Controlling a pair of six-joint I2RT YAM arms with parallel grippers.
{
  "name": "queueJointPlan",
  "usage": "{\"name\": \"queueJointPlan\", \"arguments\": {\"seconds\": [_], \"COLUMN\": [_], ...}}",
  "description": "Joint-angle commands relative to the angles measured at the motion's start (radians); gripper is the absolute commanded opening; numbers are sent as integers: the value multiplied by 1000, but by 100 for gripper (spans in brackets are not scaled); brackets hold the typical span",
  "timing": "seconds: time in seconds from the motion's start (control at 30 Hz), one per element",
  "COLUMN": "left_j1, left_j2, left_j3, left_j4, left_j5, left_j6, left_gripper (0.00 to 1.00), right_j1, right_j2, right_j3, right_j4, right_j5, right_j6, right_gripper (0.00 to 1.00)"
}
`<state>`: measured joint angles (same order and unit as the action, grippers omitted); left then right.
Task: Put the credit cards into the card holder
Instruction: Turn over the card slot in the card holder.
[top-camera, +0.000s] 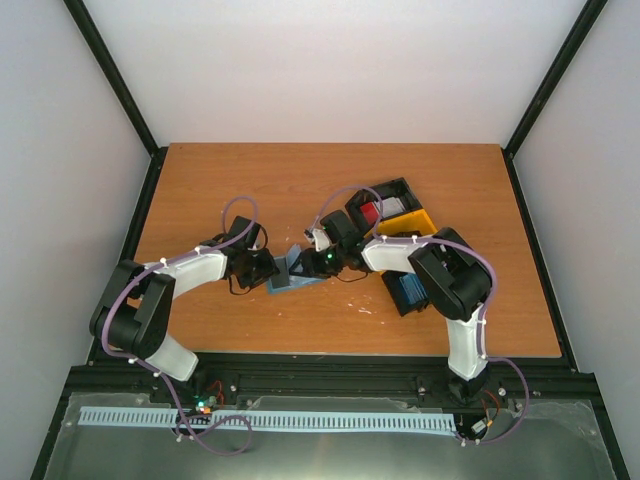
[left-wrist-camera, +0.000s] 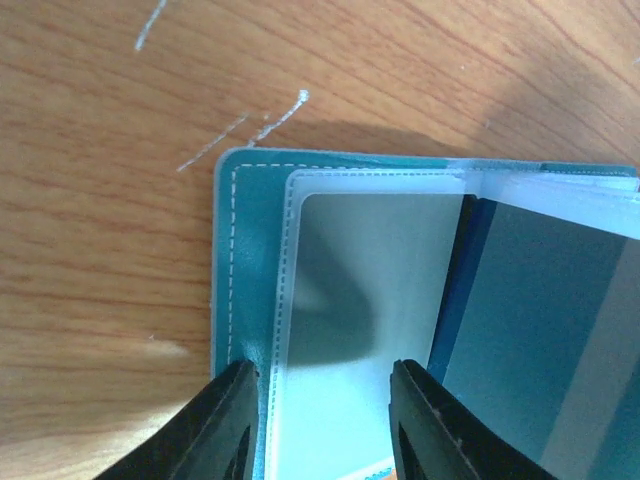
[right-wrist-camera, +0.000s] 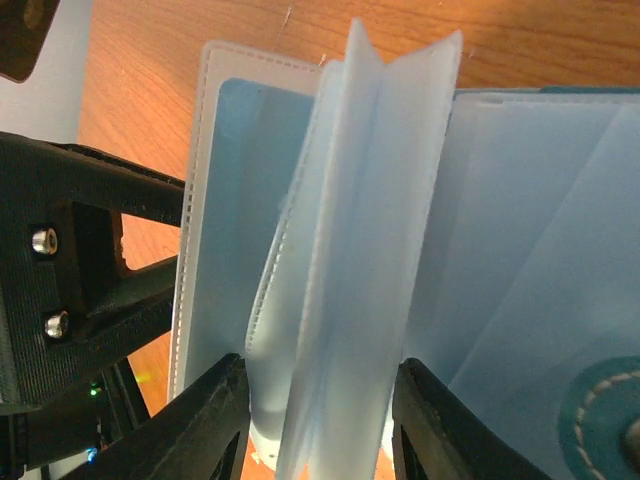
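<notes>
One card holder (top-camera: 293, 272), one three-compartment tray (top-camera: 418, 222), one table (top-camera: 230, 190), two grippers: left gripper (left-wrist-camera: 320, 400), right gripper (right-wrist-camera: 320, 400); red credit cards (top-camera: 371, 212) uncountable.

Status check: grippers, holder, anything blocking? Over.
Right gripper pinching the holder's clear pockets upright. Left gripper astride open cover, grip unclear. Red card in tray, neither gripper has one. Nothing blocking.

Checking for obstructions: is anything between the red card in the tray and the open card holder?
No loose object. Only the right arm's wrist crosses the gap from red card to card holder, its right gripper at the clear pockets.
</notes>
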<state>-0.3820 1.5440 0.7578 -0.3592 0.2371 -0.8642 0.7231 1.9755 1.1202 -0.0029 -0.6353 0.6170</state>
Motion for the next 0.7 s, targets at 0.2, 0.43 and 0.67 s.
{"name": "queueJointPlan", "arguments": {"seconds": [0.2,0.43,0.67], "left_j1": [-3,-3,-3], "left_j2": [2,-111,-225], "left_j3": [-6,-20,-45], "left_j4": [-20,-61,-33], "left_j5": [-17,-162,-205], "left_j6": [22,-43,-66], "left_gripper": [42,43,41], "right_j1": [18,33,34], "right_j2": [52,79,60], "right_j3": [60,101,106], "right_j4": [-22,-94,-132], "right_j5": [-15,39,100], "right_j6": [-46,-77,-76], "right_gripper": [45,46,42]}}
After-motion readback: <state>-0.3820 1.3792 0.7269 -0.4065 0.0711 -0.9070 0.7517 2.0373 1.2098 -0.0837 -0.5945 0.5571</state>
